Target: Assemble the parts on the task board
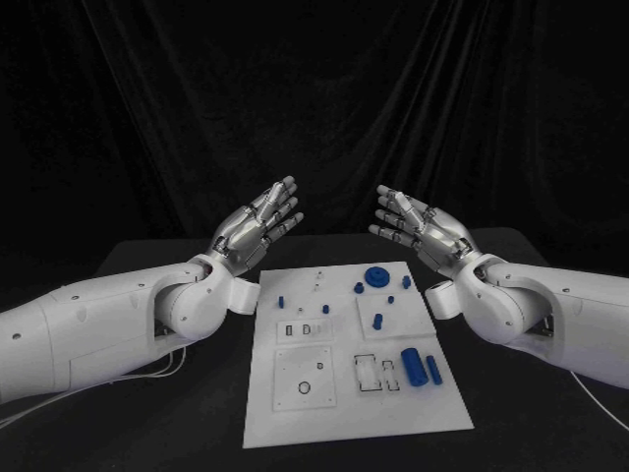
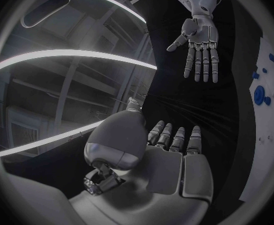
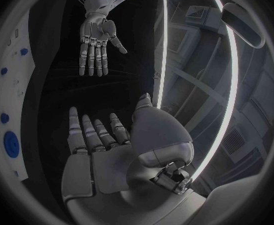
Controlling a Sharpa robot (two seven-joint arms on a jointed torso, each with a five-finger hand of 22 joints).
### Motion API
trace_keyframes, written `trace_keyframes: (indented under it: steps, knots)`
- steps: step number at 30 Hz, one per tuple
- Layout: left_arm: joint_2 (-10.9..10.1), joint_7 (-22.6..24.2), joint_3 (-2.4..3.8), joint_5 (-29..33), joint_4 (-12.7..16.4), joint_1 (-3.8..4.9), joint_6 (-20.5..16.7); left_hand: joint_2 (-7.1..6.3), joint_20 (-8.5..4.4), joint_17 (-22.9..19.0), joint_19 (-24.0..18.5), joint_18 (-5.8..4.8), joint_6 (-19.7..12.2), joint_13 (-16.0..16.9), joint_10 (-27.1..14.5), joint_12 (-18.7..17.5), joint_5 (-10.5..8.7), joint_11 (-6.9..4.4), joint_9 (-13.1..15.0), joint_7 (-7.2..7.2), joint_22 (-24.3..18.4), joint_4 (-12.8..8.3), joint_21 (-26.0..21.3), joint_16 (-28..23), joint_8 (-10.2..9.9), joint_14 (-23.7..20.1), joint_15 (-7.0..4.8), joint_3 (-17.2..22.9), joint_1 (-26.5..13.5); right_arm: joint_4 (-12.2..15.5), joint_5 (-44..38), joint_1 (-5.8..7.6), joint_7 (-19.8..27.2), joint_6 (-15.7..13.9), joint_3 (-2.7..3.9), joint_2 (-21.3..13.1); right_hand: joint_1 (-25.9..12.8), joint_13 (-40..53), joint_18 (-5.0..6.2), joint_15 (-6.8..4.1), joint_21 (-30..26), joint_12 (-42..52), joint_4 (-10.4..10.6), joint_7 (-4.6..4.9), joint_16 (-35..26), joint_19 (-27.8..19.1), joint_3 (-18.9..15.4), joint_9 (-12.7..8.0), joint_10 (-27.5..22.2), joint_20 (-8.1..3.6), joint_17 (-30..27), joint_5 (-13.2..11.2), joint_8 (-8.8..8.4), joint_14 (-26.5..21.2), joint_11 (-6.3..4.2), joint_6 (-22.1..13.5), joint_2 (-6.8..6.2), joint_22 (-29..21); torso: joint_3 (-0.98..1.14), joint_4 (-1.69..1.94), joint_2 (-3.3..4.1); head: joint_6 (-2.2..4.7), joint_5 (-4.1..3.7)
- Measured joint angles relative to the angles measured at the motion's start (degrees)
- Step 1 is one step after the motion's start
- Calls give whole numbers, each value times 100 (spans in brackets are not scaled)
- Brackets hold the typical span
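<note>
small blue parts (image 1: 413,363) lie scattered over the right half of the white task board (image 1: 294,418), which rests flat in the middle of the black bench (image 1: 144,256): a round disc (image 1: 377,275) near the far edge, short pegs (image 1: 378,320) mid-board, a longer cylinder near the front. they look like light, rigid plastic, likely slick, and best pinched across their sides at mid-length by fingertips. the left hand (image 1: 258,226) and right hand (image 1: 418,227) hover raised above the board's far end, palms facing each other, fingers (image 2: 202,60) apart and straight, holding nothing, well apart from every part.
</note>
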Motion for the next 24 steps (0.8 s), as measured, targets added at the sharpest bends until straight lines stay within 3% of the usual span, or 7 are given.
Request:
trace_keyframes:
  steps: [2, 5, 7, 11, 15, 18, 24]
  knots:
    - [-75, 4, 0, -25, 37, 0, 39, -24, 143, 76, 143, 0, 169, 50, 225, 365, 5, 297, 18, 163, 47, 1, 93, 289, 61, 264, 125, -60, 61, 12, -152, 91, -38, 9, -1, -53, 582, 155, 0, -107, 644, 913, -193, 114, 881, 1365, 160, 74, 764, -34, 323, 479, 128, 1731, 112, 533, -103, 249, -1, 1, 4, -35, 7]
    - [-198, 9, 1, -84, 95, 1, 57, -28, 264, 115, 264, -1, 400, 83, 400, 759, 125, 472, 41, 337, 82, 1, 163, 570, 118, 477, 209, -60, 194, 44, -508, 257, -98, -18, -1, -103, 1158, 177, -1, -290, 953, 1530, -399, 149, 1203, 2244, 257, 140, 1483, -100, 373, 874, 176, 2776, 155, 1058, -128, 322, -1, 3, 13, -112, 20]
    - [-271, 11, 1, -137, 130, 3, 57, -39, 327, 128, 327, 0, 522, 90, 442, 952, 323, 514, 50, 414, 95, 1, 207, 708, 152, 567, 247, -60, 379, 59, -814, 368, -150, -66, -1, -119, 1572, 205, -2, -550, 1261, 1810, -623, 246, 1560, 2907, 341, 326, 2122, -350, 484, 1167, 452, 3588, 89, 2063, -145, 437, -1, 2, 18, -161, 24]
    - [-477, 15, 1, -316, 258, 24, 35, -37, 379, 154, 444, 0, 755, 102, 496, 1279, 777, 567, 72, 542, 112, -16, 273, 959, 216, 710, 299, -39, 717, 75, -1933, 725, -460, -219, -1, -116, 1894, 152, -2, -1003, 1942, 1867, -741, 216, 2402, 4032, 368, 415, 2910, -837, 823, 1316, 457, 4858, -158, 2484, -144, 765, -1, 1, 32, -269, 25]
    - [-657, 18, 1, -468, 417, 58, -27, -36, 400, 179, 571, -1, 1042, 115, 546, 1539, 1181, 610, 95, 706, 131, 3, 345, 1219, 293, 890, 353, 19, 1036, 42, -3463, 1057, -994, -318, 11, -39, 2079, 72, -1, -1294, 2823, 1539, -684, 181, 3516, 4726, 497, 464, 3537, -1127, 1392, 1121, 418, 5634, -343, 2870, -253, 1344, -1, -2, 58, -372, 32]
    - [-739, 19, 1, -542, 514, 103, -75, -12, 411, 200, 668, -1, 1146, 119, 597, 1652, 1349, 625, 101, 732, 152, 2, 407, 1396, 307, 1031, 401, 39, 1107, -11, -4514, 1170, -1360, -346, 13, 37, 2082, 72, -12, -1397, 3939, 1221, -559, 122, 4472, 5045, 619, 495, 3887, -1220, 2455, 996, 369, 5973, -424, 3112, -387, 2644, -1, -2, 85, -439, 3]
    - [-813, 23, 5, -659, 642, 245, -184, -8, 404, 200, 732, -1, 1225, 119, 616, 1721, 1694, 644, 101, 755, 158, 2, 449, 1505, 307, 1079, 422, 70, 1262, -206, -6975, 1266, -2091, -349, 6, 210, 2032, 84, -328, -1566, 5674, 821, -267, -68, 5915, 5612, 815, 567, 4563, -1384, 4570, 472, 302, 6558, -595, 3458, -677, 4919, 0, 13, 212, -520, -57]
